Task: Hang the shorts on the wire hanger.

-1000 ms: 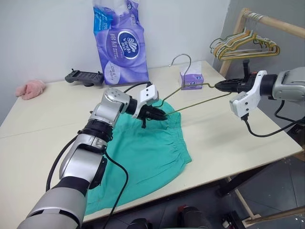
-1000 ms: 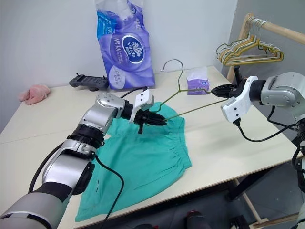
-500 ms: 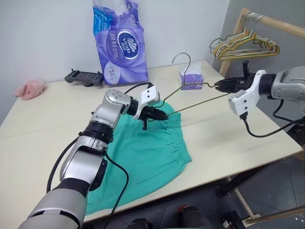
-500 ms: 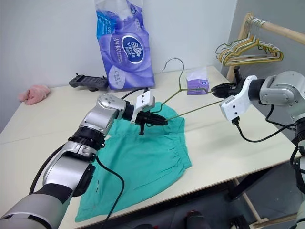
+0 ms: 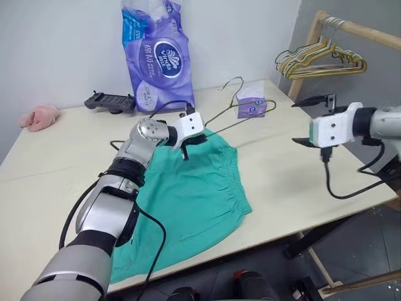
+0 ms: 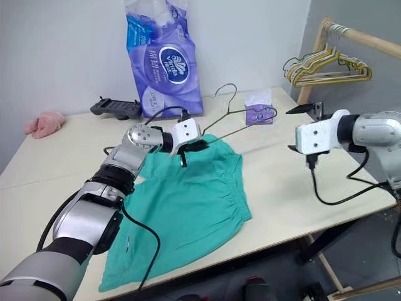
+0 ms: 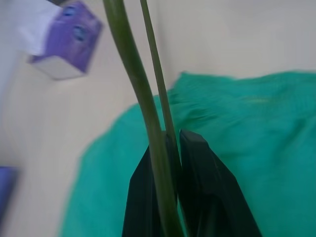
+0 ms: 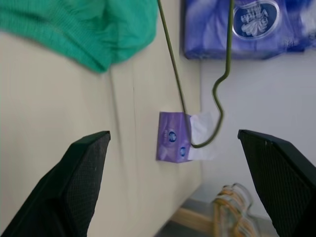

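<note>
Hand-off step: left gripper [image 5: 188,139] jaws clenched on wire hanger [image 5: 241,116] above the shorts [image 5: 194,194] on worktop; right gripper [image 5: 311,121] jaws released, apart — next, thread hanger into shorts.

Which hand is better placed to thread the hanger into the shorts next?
Left. The left hand is shut on the wire hanger right at the shorts; the right hand is open and off to the side.

A long cream-topped table [image 5: 56,157] stands against a plain pale grey wall [image 5: 62,50], with a light wooden clothes rail [image 5: 369,31] at its right end over dark grey floor [image 5: 369,251].
</note>
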You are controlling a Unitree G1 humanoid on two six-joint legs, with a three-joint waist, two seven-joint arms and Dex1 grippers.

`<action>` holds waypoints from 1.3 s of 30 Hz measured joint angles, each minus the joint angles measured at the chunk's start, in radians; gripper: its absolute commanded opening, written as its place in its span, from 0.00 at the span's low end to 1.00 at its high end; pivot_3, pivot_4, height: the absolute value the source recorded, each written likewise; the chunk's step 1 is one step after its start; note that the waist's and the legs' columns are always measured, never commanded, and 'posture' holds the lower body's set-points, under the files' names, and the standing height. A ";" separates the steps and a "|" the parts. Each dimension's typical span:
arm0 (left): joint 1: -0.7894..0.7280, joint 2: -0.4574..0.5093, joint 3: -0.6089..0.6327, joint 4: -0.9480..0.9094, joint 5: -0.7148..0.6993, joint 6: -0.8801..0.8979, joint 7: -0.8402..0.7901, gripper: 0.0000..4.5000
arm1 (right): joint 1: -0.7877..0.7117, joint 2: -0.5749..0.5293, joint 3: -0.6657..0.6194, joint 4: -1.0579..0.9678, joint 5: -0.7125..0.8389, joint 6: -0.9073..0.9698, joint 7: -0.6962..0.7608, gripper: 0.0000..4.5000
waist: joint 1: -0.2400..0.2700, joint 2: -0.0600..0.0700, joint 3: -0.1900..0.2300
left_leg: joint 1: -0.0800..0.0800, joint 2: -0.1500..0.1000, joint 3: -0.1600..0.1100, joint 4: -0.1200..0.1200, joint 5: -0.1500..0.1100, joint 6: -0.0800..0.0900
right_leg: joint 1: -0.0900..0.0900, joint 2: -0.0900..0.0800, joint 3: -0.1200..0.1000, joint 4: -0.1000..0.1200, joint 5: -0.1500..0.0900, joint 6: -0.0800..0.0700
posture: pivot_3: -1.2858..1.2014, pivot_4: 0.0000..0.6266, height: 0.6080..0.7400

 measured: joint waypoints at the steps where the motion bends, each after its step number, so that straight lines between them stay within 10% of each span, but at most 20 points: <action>1: -0.008 -0.001 -0.012 0.012 0.033 -0.045 0.060 0.00 | 0.004 0.006 -0.008 -0.024 -0.003 0.047 -0.012 0.99 | 0.002 0.000 0.000 | 0.000 0.000 0.000 0.000 0.000 0.000 | 0.000 0.000 0.000 0.000 0.000 0.000 | 0.45 0.03 1.00; 10: 0.006 0.033 -0.145 0.028 0.316 -0.319 0.479 0.00 | 0.045 0.097 -0.028 -0.074 -0.124 0.265 -0.147 0.99 | 0.022 0.000 0.000 | 0.000 -0.001 0.003 0.000 0.000 0.000 | -0.001 -0.001 0.003 0.000 0.001 0.002 | 0.45 0.03 1.00; 39: 0.004 0.053 -0.175 0.024 0.420 -0.454 0.589 0.00 | -0.028 0.235 0.050 0.329 -0.278 0.065 -0.221 0.99 | 0.020 -0.001 0.000 | 0.000 -0.002 0.003 0.001 0.000 0.000 | -0.001 -0.002 0.002 0.001 0.002 0.003 | 0.46 0.01 1.00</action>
